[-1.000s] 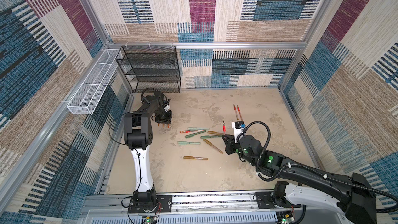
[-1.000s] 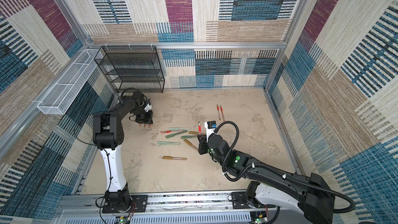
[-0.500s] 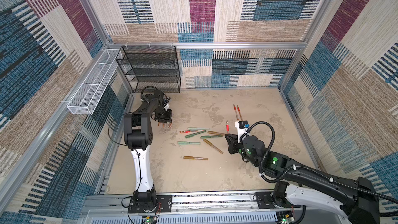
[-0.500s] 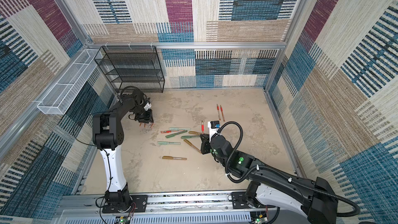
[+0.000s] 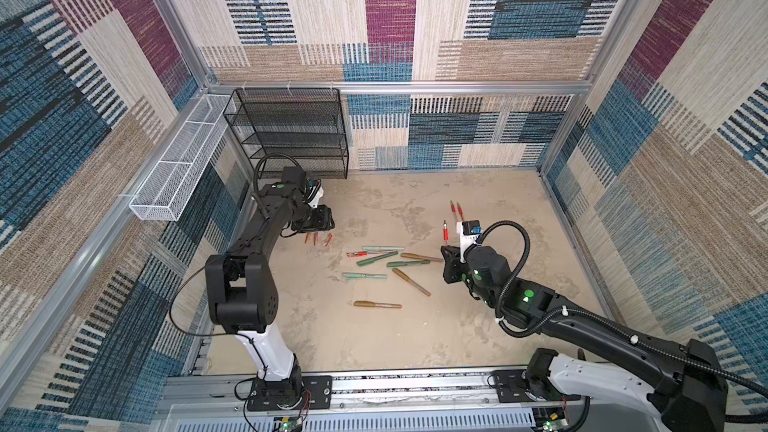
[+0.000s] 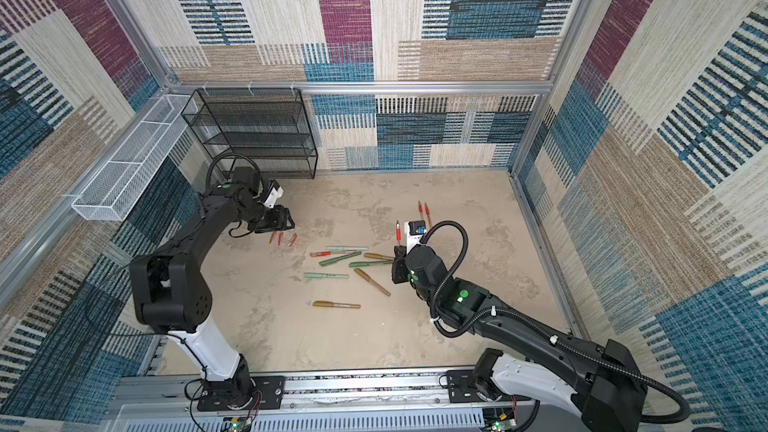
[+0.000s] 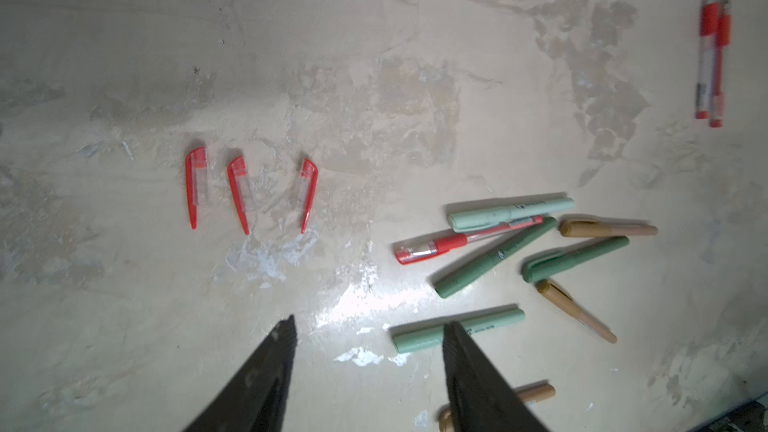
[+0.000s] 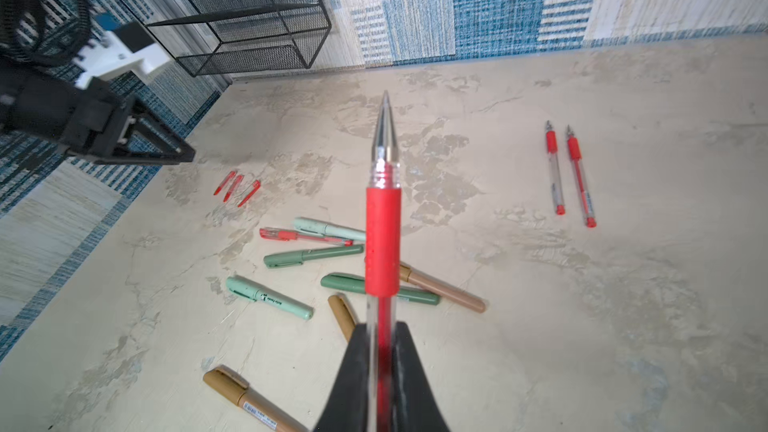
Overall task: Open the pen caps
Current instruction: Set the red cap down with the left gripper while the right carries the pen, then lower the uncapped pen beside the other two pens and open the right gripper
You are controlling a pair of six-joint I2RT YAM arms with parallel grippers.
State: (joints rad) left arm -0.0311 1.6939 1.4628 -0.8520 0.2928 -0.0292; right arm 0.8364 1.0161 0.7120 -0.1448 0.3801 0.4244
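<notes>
- Caps (image 7: 243,193): three red ones lie by the left hand (image 7: 370,324), which is apart.
- Right hand (image 8: 382,330) squeezes a red pen (image 8: 383,238).
- Other caps (image 7: 478,218), on middle pens (image 7: 494,257), look light, slippery; pinch mid-cap.

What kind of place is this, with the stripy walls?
Probably a robot practice booth: left arm and right arm bolted to a metal rail, patterned walls boxing in a table, pens scattered on it.
</notes>
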